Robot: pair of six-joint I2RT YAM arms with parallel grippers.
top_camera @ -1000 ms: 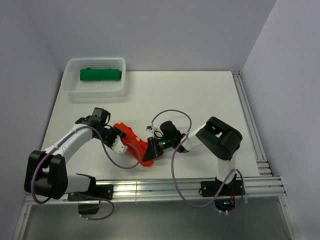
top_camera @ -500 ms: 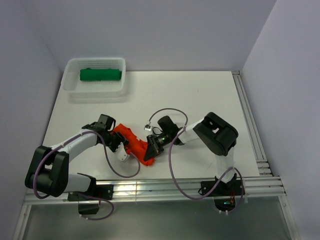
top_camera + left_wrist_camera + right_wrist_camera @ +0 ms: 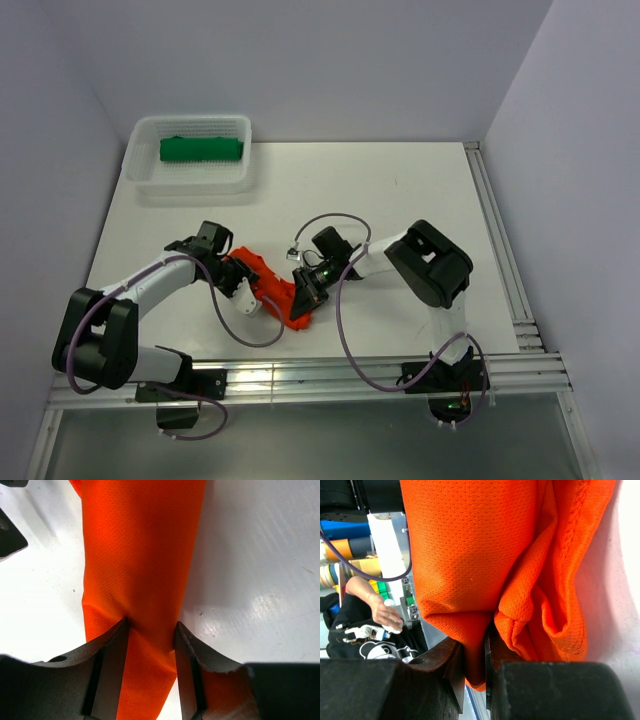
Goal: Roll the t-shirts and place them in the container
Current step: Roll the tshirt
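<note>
Where the left gripper (image 3: 151, 625) stands about half closed, its jaws pinch a narrow band of the orange-red t-shirt (image 3: 140, 545). The right gripper (image 3: 476, 640), nearly closed, nips a bunched fold of the same cloth.
Orange-red t-shirt: twisted, lying on the white table (image 3: 420, 200) between the two arms.
Green t-shirt (image 3: 201, 149): rolled, inside the white plastic basket (image 3: 140, 178), far left.
Handling note: likely needs only tidying under firm, even tension from both grips to finish the roll.
</note>
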